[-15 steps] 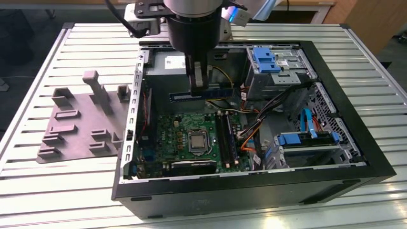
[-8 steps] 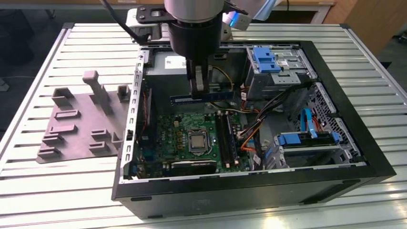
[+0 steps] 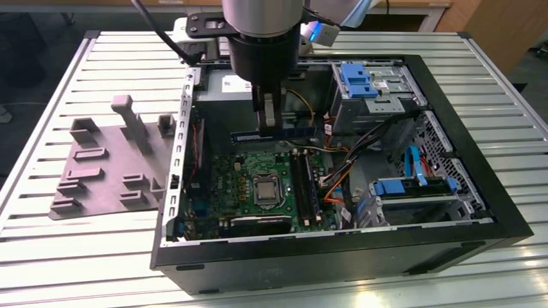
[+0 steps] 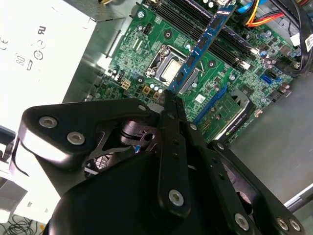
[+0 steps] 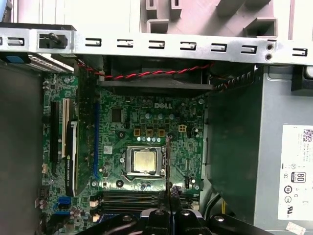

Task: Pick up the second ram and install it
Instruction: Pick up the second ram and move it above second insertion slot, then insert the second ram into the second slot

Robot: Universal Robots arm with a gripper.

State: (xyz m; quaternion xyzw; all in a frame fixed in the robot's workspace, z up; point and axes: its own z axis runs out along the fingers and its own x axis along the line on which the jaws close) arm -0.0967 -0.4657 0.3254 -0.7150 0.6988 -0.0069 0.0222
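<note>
Open PC case (image 3: 342, 260) around me, motherboard (image 3: 248, 179) below, orange cables (image 3: 338, 176) crowding beside the black slots (image 3: 304, 186), grey holder block (image 3: 102, 167) outside. My gripper (image 3: 269, 120) pinches the second ram (image 3: 296, 132), a thin bluish stick with dark chips, level above the board, apparently clear of the slots.

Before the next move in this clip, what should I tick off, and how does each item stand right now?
1. Grip: the gripper is shut on the second ram, near its middle in the exterior view: ok.
2. Second ram clear of the grey holder block: ok, the two are well apart.
3. Second ram clear of the motherboard: ok, it is held above it.
4. Second ram lined up with the black slots: not ok, it lies crosswise to them.
5. Slot latches open: cannot tell.
</note>
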